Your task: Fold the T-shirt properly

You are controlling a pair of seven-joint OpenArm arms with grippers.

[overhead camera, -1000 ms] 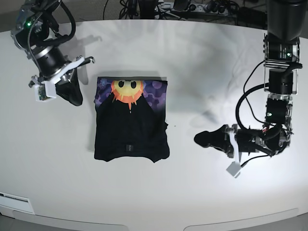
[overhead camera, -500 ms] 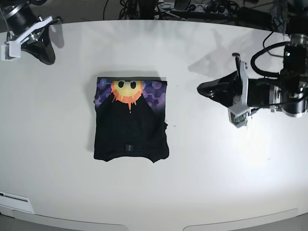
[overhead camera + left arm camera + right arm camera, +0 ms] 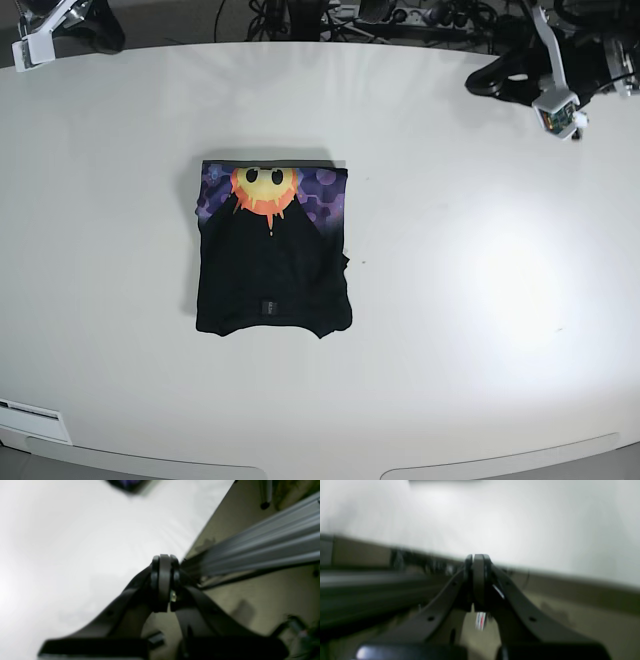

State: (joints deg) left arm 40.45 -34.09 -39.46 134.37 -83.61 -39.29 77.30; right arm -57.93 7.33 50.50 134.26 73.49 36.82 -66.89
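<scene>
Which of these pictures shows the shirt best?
The base view: the whole folded T-shirt lies flat mid-table, sun print up. The left wrist view catches only a blurred dark corner at its top edge. The right wrist view shows only a thin, blurred dark strip at its top edge.

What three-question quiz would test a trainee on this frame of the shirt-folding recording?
1. True or false: the T-shirt lies folded on the table.
2. Which gripper touches the shirt? A) left B) right C) neither
3. Fill in: in both wrist views the jaws are pressed ____.

Key: 1 true. 2 C: the left gripper and right gripper are far from it. 3 together.
</scene>
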